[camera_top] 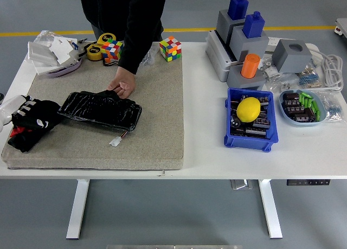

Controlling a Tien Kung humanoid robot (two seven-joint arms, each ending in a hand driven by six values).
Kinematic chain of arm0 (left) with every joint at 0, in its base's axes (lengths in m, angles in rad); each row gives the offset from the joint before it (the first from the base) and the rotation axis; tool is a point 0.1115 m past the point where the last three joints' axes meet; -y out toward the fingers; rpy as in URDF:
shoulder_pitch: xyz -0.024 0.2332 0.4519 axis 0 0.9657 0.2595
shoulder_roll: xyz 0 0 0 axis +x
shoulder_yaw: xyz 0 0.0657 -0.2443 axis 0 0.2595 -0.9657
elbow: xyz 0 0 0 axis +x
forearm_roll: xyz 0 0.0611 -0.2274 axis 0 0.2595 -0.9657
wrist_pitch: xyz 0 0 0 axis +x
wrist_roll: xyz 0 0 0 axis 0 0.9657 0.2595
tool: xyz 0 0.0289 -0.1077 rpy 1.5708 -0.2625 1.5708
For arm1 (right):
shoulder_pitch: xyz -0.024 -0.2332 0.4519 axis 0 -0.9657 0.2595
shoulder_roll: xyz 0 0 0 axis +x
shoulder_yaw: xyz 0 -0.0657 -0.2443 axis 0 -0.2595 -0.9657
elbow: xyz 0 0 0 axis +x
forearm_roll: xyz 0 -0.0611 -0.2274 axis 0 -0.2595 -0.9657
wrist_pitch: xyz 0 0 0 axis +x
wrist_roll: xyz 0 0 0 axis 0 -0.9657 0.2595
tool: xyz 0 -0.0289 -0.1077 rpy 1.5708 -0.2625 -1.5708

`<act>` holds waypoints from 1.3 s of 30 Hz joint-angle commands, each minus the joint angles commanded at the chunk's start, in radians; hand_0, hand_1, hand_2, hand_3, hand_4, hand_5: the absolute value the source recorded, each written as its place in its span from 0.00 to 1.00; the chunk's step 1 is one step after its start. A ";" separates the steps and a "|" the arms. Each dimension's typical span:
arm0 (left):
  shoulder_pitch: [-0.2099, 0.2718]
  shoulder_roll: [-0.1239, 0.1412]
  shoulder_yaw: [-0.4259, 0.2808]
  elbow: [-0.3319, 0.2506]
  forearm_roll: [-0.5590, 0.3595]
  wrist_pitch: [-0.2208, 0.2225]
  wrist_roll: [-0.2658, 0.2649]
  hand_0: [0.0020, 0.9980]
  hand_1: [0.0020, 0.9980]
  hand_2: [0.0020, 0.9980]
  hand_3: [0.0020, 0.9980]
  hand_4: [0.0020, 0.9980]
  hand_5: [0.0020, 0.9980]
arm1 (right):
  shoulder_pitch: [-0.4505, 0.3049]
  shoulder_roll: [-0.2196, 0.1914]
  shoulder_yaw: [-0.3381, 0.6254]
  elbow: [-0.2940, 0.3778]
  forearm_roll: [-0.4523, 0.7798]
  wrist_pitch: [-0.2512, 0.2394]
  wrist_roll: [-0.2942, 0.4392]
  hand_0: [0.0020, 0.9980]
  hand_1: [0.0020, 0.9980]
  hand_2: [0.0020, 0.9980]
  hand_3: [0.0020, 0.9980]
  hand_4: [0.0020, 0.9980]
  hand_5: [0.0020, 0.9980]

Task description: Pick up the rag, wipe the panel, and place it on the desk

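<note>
My left hand [33,114], black with white finger markings, sits at the left edge of the grey felt mat [157,119], fingers curled down onto the crumpled black rag [23,138] beneath it. The glossy black rectangular panel [100,109] lies just right of my hand. A person's hand [122,87] presses on the panel's far edge. Small white connector [115,141] lies near the panel's front.
</note>
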 joint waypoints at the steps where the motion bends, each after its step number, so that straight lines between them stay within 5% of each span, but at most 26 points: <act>1: 0.000 0.000 0.001 -0.002 0.003 0.007 -0.003 0.51 0.62 0.60 0.80 1.00 0.26 | 0.000 0.000 0.001 0.000 -0.001 0.000 0.000 0.73 0.68 0.68 0.60 1.00 0.52; 3: 0.000 0.000 0.002 -0.003 0.002 0.012 -0.002 0.51 0.62 0.60 0.80 1.00 0.26 | 0.000 0.000 0.000 0.000 0.001 0.000 0.001 0.73 0.68 0.68 0.60 1.00 0.52; 4: 0.001 0.000 0.002 -0.004 0.004 0.015 -0.001 0.43 0.48 0.54 0.73 0.94 0.14 | 0.000 0.000 -0.001 0.000 0.001 0.001 0.001 0.73 0.68 0.68 0.60 1.00 0.52; 9: 0.002 0.002 0.005 -0.008 0.009 0.036 0.002 0.43 0.48 0.54 0.73 0.94 0.14 | -0.002 0.001 0.005 0.000 0.000 0.001 0.002 0.73 0.68 0.68 0.60 1.00 0.52; 10: 0.002 0.003 0.006 -0.009 0.008 0.037 0.003 0.38 0.46 0.53 0.65 0.90 0.09 | -0.002 0.001 0.004 -0.001 0.000 0.002 0.002 0.73 0.68 0.68 0.60 1.00 0.53; 39: -0.004 0.015 0.016 -0.007 0.011 0.056 0.013 0.31 0.39 0.51 0.59 0.85 0.07 | 0.000 -0.002 0.013 -0.001 0.007 0.003 0.009 0.73 0.68 0.68 0.60 1.00 0.54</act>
